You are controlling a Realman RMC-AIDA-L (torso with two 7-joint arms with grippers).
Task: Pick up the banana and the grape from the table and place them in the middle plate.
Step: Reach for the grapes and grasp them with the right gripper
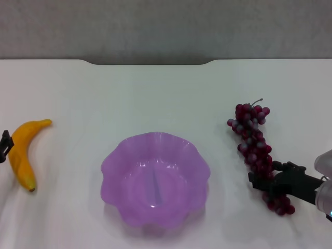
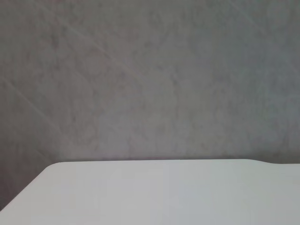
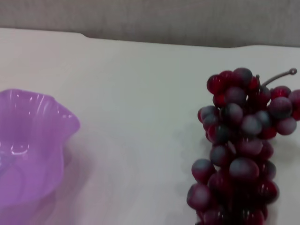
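Observation:
The yellow-orange banana [image 1: 23,153] lies on the white table [image 1: 155,93] at the far left. Only a black tip of my left gripper [image 1: 4,144] shows at the picture's edge, right beside the banana's middle. The light-purple scalloped middle plate [image 1: 155,137] stands at centre front with nothing in it. To its right the dark red grape bunch [image 1: 254,145] lies on the table, stem end away from me. My right gripper [image 1: 277,181] sits over the bunch's narrow near part. The right wrist view shows the grape [image 3: 243,140] up close and the plate [image 3: 28,136] beside it.
The table's far edge has a notch [image 1: 150,62] with a grey wall behind it. The left wrist view shows only a bare table corner [image 2: 164,197] and that wall. Open white tabletop lies between plate and each fruit.

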